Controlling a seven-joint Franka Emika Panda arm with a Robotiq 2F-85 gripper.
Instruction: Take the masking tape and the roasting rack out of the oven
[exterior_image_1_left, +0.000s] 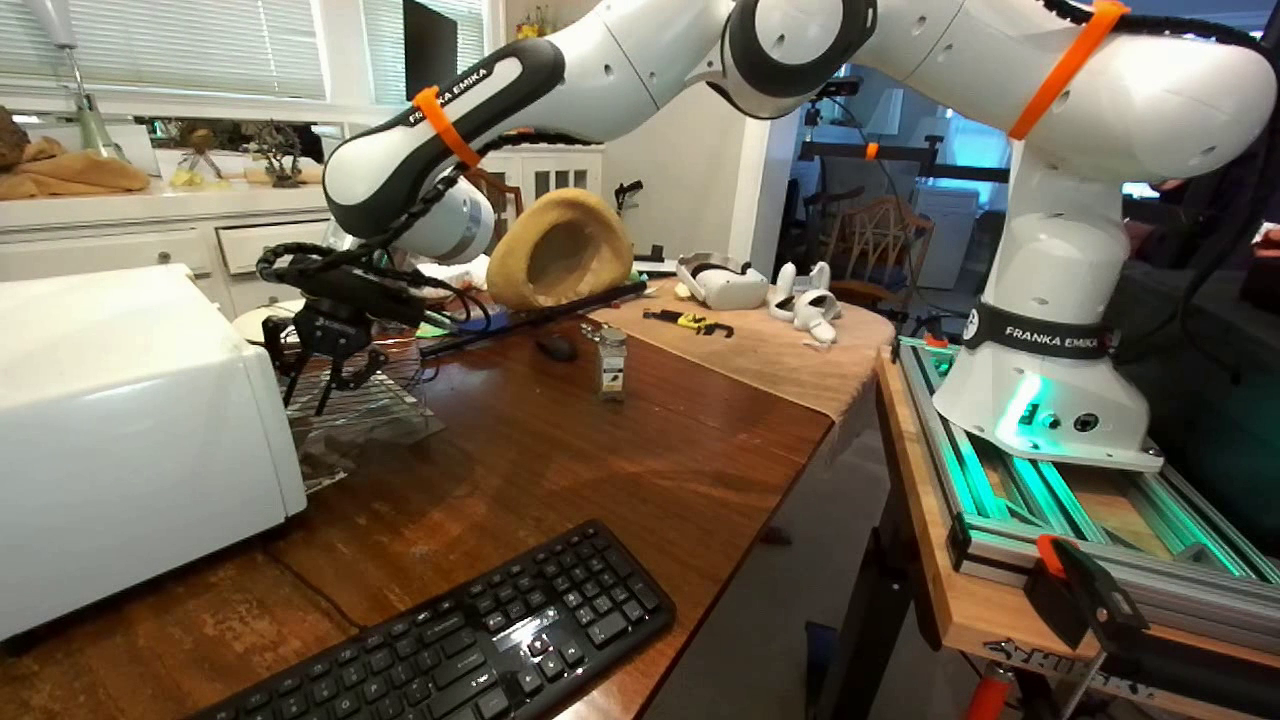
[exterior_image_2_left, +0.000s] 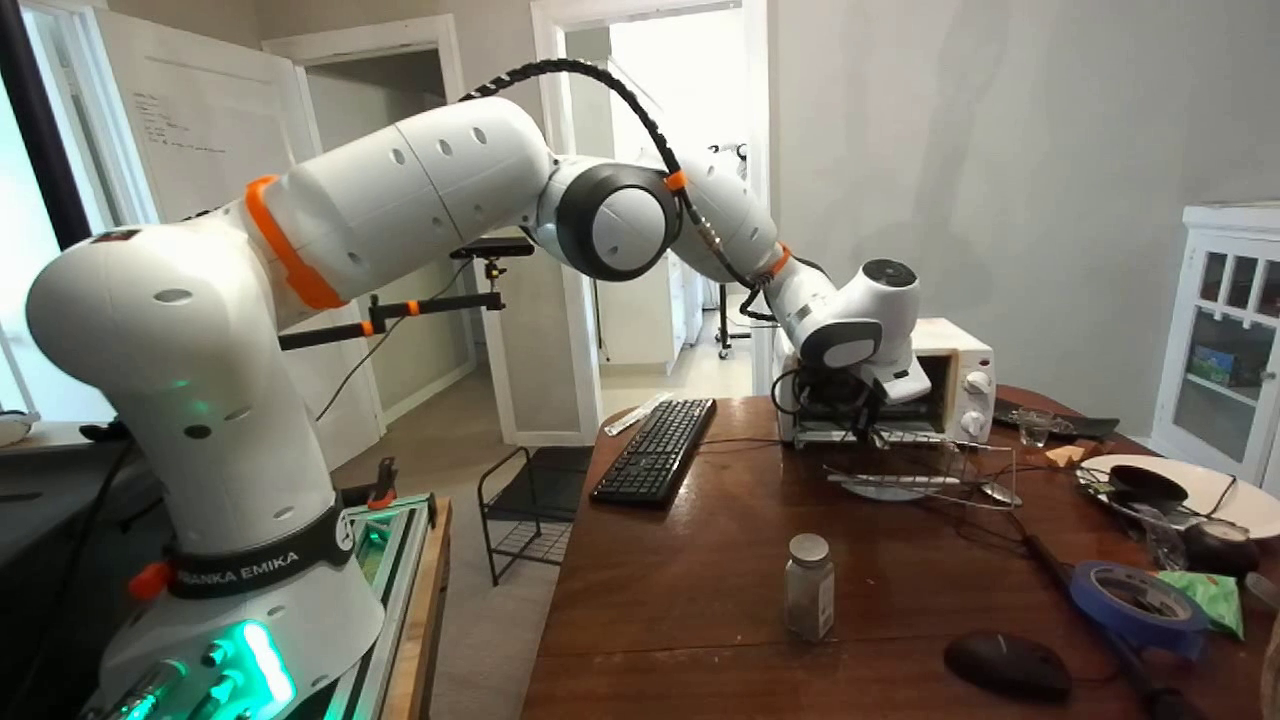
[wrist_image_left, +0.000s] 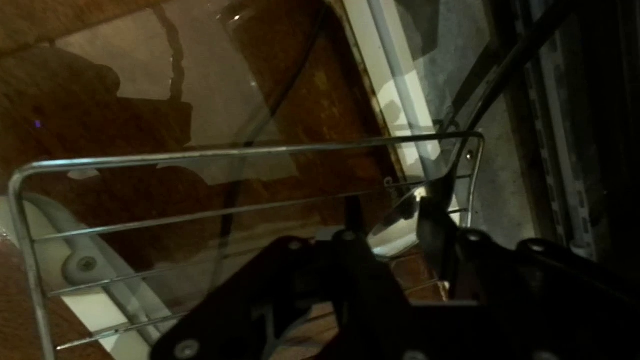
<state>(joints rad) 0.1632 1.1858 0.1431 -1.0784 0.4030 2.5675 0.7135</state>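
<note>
The white oven (exterior_image_1_left: 120, 400) stands open on the table, front and knobs showing in an exterior view (exterior_image_2_left: 968, 352). The roasting rack (exterior_image_2_left: 900, 481), a grid of thin wires, is outside the oven's front, over the open glass door. Its wire frame crosses the wrist view (wrist_image_left: 280, 149). My gripper (exterior_image_1_left: 305, 405) is low at the oven's front, over the rack. Its fingers are apart in the wrist view (wrist_image_left: 395, 225), with a shiny spoon-like piece (wrist_image_left: 400, 227) showing between them. Whether they touch the rack I cannot tell. A roll of blue tape (exterior_image_2_left: 1125, 622) lies on the table, away from the oven.
A black keyboard (exterior_image_1_left: 480, 640) lies along the table edge. A glass jar (exterior_image_2_left: 809, 590), a black mouse (exterior_image_2_left: 1005, 665) and a long black rod (exterior_image_1_left: 540, 322) lie farther from the oven. A large white plate (exterior_image_2_left: 1240, 490) with dishes stands at the table's side. A tan hat (exterior_image_1_left: 600, 235) is behind.
</note>
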